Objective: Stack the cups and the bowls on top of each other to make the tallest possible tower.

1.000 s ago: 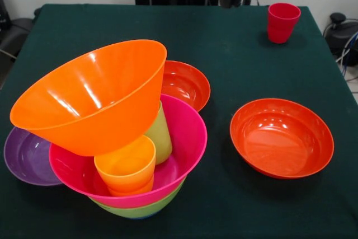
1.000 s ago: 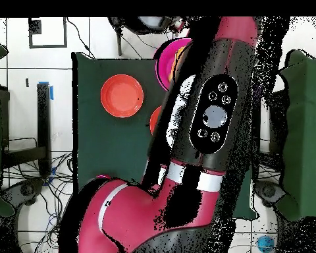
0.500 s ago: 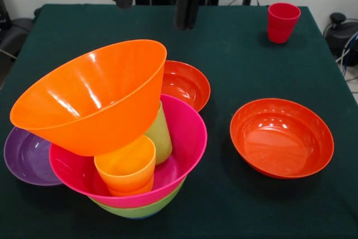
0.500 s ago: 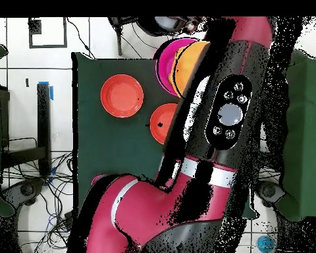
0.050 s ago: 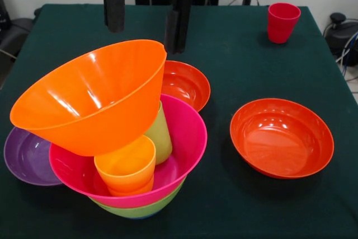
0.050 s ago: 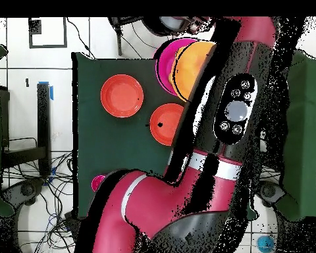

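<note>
While the claw (image 5: 146, 18) hangs open above the tilted deep orange bowl (image 5: 92, 96), its two dark fingers (image 5: 115, 8) spread wide and gripping nothing, the tower (image 5: 131, 155) stands near the tabletop's (image 5: 235, 54) front left corner: blue bowl lowest, then the green bowl, magenta bowl (image 5: 184, 138) in it, yellow-orange cup (image 5: 126, 166) and lime cup (image 5: 160, 132) inside. The red cup (image 5: 282, 22) stands alone at the far right corner.

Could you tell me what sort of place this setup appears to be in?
Most likely a robotics lab, not a kitchen. The plastic bowls sit on a table draped in dark green cloth, cables trail over a pale tiled floor around it, and a red and black robot arm reaches over the table.
</note>
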